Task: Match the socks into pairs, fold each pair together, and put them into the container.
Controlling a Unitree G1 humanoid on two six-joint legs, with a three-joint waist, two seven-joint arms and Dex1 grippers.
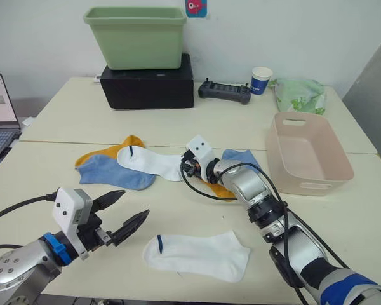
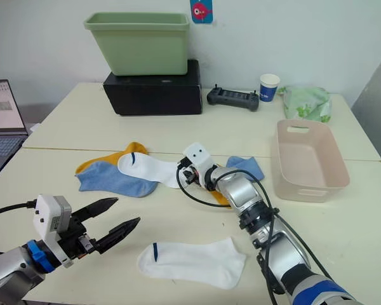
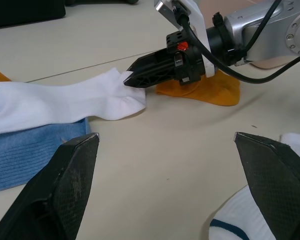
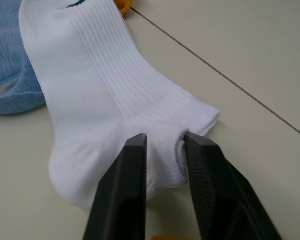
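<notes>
Right hand (image 4: 162, 142) closing on the cuff of a white sock (image 1: 153, 163) lying over a blue sock (image 1: 114, 172), left hand (image 1: 124, 213) held open above the surface (image 1: 178, 206), second white sock (image 1: 200, 254) laid near it, pink container (image 1: 308, 155) seen at the right, no legible writing.

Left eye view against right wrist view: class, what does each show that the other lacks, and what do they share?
Left eye alone: the pale pink rectangular plastic tub, the second white knit sock near the open left gripper, and the tall green tub. Right wrist alone: fabric bunched between the right gripper fingers. Shared: the white knit sock overlapping a light blue knit sock.
</notes>
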